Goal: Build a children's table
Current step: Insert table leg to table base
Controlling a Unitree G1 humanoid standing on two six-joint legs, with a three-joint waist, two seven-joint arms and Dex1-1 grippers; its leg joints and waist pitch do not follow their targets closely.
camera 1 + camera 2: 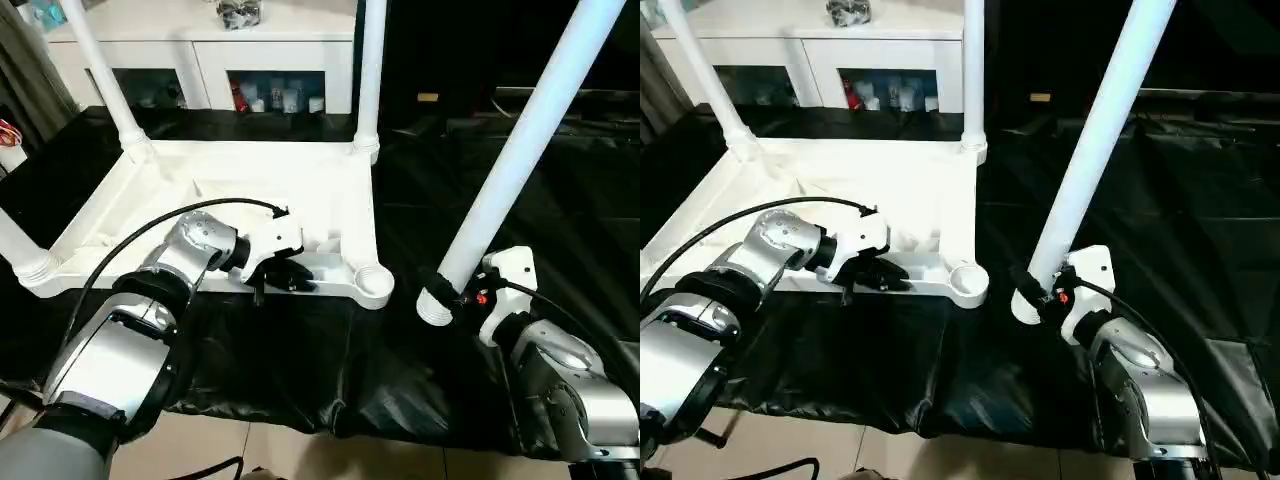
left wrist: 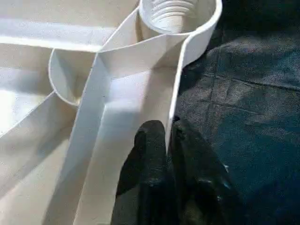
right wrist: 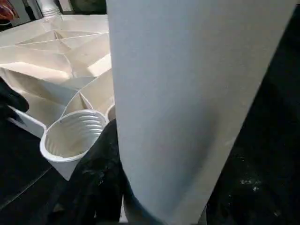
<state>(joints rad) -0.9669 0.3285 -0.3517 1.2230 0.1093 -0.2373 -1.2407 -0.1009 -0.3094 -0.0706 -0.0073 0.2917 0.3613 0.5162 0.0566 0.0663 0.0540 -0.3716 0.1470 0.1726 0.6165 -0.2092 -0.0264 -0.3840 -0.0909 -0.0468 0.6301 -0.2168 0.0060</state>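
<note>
- Left pincer pinches the near rim of the upturned table top, beside its empty corner socket.
- Right pincer clamps the fourth leg, tilted just beside that socket.

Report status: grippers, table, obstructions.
Left gripper clamped on tabletop rim. Right gripper holding fourth leg, tilted, beside the open corner socket. Three legs seated. Nothing between leg and socket.

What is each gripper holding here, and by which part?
Left gripper: the upturned white plastic square table top, by its near rim wall. Right gripper: a long white tapered leg, near its threaded lower end.
</note>
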